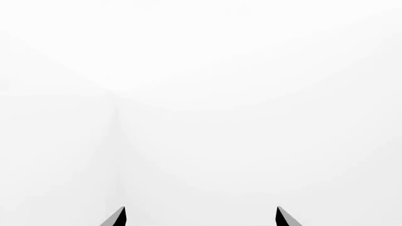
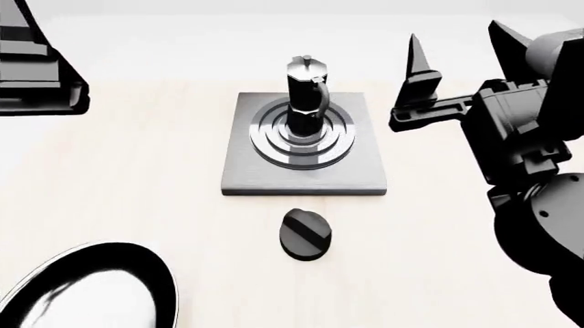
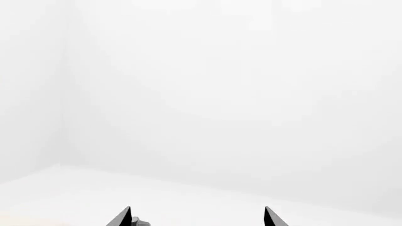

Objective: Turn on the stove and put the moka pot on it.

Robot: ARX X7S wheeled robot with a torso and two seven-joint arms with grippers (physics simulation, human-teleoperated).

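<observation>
The pale table (image 2: 137, 171) carries everything, and the largest thing on it is the stove (image 2: 365, 174), a flat grey plate with dark rings. The black frying pan (image 2: 91, 290) sits at the near left corner of the head view, well apart from the plate. The right gripper (image 2: 461, 58) stands raised beside the plate's far right corner, fingers pointing up and spread wide with nothing between them; its wrist view shows two separated tips and only white wall. The left gripper (image 1: 201, 217) is up at the far left, also parted and empty by its wrist view.

The moka pot (image 2: 306, 96) already stands upright on the burner rings, left of and below the right fingers, long axis vertical. The knob (image 2: 307, 234) lies just in front of the plate, nearer the right arm; whether it is turned on cannot be told. If not, that arm must drop and come toward the robot.
</observation>
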